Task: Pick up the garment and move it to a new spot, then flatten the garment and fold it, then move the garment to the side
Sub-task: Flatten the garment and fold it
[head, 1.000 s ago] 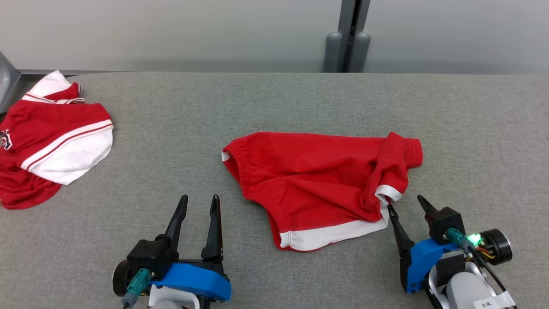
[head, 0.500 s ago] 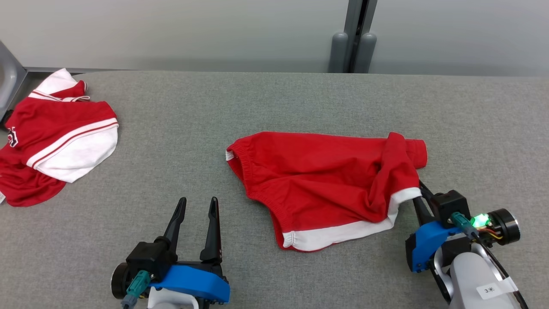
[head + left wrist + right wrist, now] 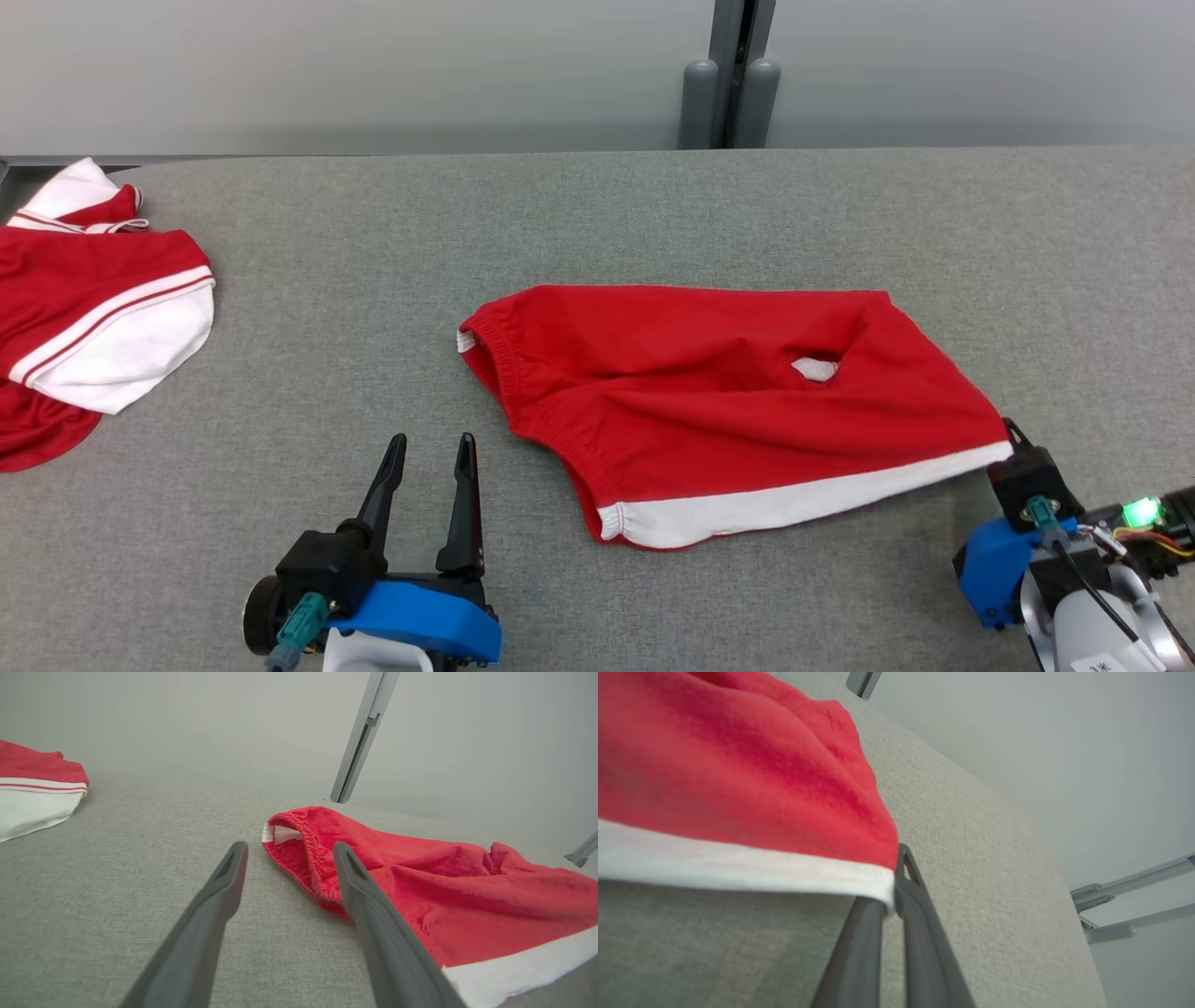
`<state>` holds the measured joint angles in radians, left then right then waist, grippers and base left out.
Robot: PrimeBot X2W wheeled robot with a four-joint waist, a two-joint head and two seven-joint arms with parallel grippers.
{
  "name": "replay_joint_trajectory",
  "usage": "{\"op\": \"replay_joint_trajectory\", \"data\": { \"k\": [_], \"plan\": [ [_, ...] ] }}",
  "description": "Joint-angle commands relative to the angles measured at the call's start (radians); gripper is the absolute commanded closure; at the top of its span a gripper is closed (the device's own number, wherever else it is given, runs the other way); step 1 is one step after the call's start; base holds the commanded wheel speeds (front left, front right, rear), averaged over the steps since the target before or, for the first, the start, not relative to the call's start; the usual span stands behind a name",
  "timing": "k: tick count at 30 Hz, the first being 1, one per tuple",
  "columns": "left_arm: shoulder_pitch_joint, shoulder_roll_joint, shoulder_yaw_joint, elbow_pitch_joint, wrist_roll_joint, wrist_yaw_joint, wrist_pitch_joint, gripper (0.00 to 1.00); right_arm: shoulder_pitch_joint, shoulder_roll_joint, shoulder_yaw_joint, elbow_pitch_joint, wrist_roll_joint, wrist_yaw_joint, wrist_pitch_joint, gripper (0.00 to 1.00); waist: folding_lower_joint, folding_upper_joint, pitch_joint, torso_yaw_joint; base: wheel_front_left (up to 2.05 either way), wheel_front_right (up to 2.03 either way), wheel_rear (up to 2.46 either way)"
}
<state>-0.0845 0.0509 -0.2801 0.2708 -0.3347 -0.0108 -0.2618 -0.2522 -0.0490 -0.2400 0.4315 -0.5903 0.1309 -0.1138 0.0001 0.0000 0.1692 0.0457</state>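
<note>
The garment (image 3: 709,392) is a pair of red shorts with a white hem, spread across the middle of the grey table (image 3: 597,215); its elastic waistband faces left. My right gripper (image 3: 1008,437) is shut on the garment's white-trimmed right corner (image 3: 882,882), which is lifted slightly off the cloth surface. My left gripper (image 3: 429,448) stands open at the lower left, just left of the waistband (image 3: 299,844), touching nothing. In the left wrist view its fingers (image 3: 219,891) frame the waistband opening.
A second red and white garment (image 3: 84,299) lies bunched at the table's far left. A grey post (image 3: 728,75) stands behind the back edge against the pale wall. Bare grey cloth lies between the two garments and behind them.
My right gripper closed on the garment's right hem corner and drew it out to the right, unfolding the bunched leg. The head camera shifted a little. My left gripper stayed open in place.
</note>
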Motion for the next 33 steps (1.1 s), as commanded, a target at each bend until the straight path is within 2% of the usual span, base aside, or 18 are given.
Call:
{"op": "replay_joint_trajectory", "data": {
  "k": [1,8,13,19,23,28,33],
  "plan": [
    [-0.011,-0.001,-0.004,-0.001,-0.003,-0.003,-0.005,0.0,0.015,-0.003,-0.013,0.004,-0.006,0.0,0.004,0.0,-0.0001,0.0,0.004,-0.002,0.0,0.0,0.0],
    [-0.022,-0.001,0.0,0.003,-0.004,-0.006,-0.005,0.0,0.038,-0.003,-0.014,0.07,0.114,0.0,-0.033,0.0,-0.0001,0.0,0.013,-0.01,0.0,0.0,0.0],
    [-0.016,-0.001,0.007,0.005,-0.001,-0.005,-0.005,0.0,0.065,-0.003,0.004,0.054,0.227,0.0,-0.064,0.0,-0.0001,0.0,0.004,-0.023,0.0,0.0,0.0],
    [-0.003,-0.001,0.024,-0.003,0.006,-0.003,-0.005,0.0,0.126,-0.003,0.082,-0.042,0.37,0.0,-0.062,0.0,-0.0001,0.0,-0.017,-0.052,0.0,0.0,0.0],
    [0.003,-0.001,0.029,-0.006,0.01,-0.005,-0.005,0.0,0.167,-0.003,0.115,-0.141,0.414,0.0,-0.025,0.0,-0.0001,0.0,-0.03,-0.068,0.0,0.0,0.0],
    [0.012,-0.001,0.029,-0.017,0.013,-0.008,-0.005,0.0,0.204,-0.003,0.121,-0.309,0.464,0.0,0.033,0.0,-0.0001,0.0,-0.043,-0.078,0.0,0.0,0.0],
    [0.014,-0.001,0.019,-0.023,0.012,-0.013,-0.005,0.0,0.177,-0.003,0.111,-0.338,0.534,0.0,0.054,0.0,-0.0001,0.0,-0.055,-0.07,0.0,0.0,0.0]
  ]
}}
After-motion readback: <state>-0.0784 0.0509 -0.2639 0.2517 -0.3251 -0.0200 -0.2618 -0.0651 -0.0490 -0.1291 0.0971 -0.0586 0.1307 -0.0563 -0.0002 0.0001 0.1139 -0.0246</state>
